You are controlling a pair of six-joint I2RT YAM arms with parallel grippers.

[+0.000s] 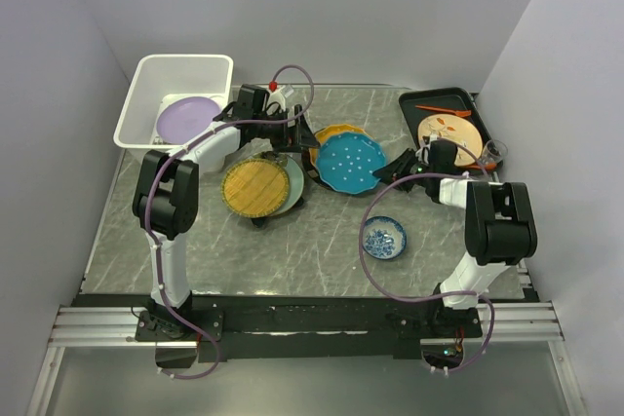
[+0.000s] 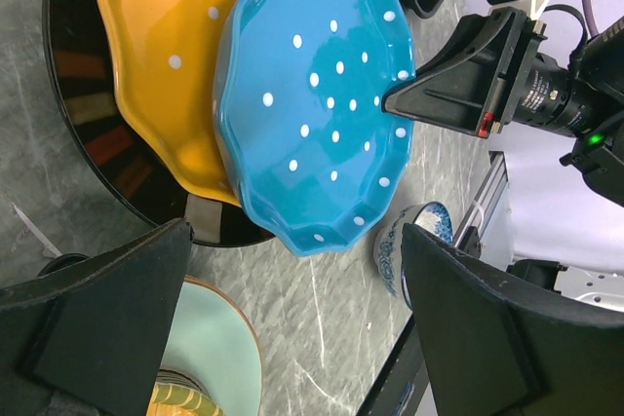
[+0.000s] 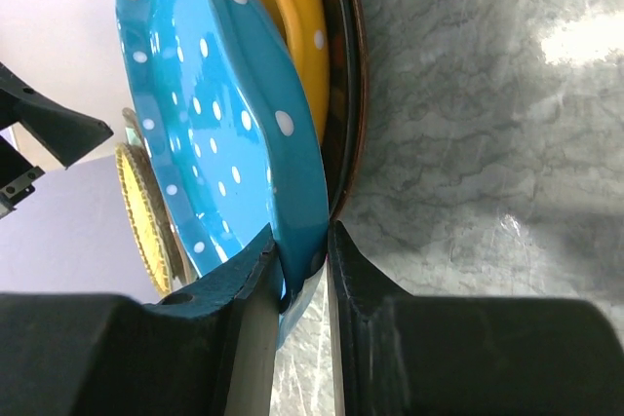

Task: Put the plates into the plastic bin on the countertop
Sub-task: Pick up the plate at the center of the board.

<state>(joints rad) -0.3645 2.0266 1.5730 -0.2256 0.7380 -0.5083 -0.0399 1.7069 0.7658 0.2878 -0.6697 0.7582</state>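
My right gripper (image 3: 304,241) is shut on the near rim of the teal dotted plate (image 3: 205,94), one finger on each side of the edge. The teal plate (image 1: 351,163) lies on an orange dotted plate (image 1: 336,132) and a dark brown plate (image 2: 88,114). Just left of this stack my left gripper (image 1: 292,133) hangs open and holds nothing; in its wrist view the gripper (image 2: 292,241) has bare countertop (image 2: 312,319) between its fingers. A yellow woven plate (image 1: 255,187) rests on a pale green plate (image 1: 294,182). The white plastic bin (image 1: 185,60) at the back left holds a lavender plate (image 1: 187,116).
A black tray (image 1: 444,99) at the back right carries a tan plate (image 1: 448,133) with orange marks. A small blue-and-white dish (image 1: 384,238) sits near the front right. Walls close in on both sides of the countertop.
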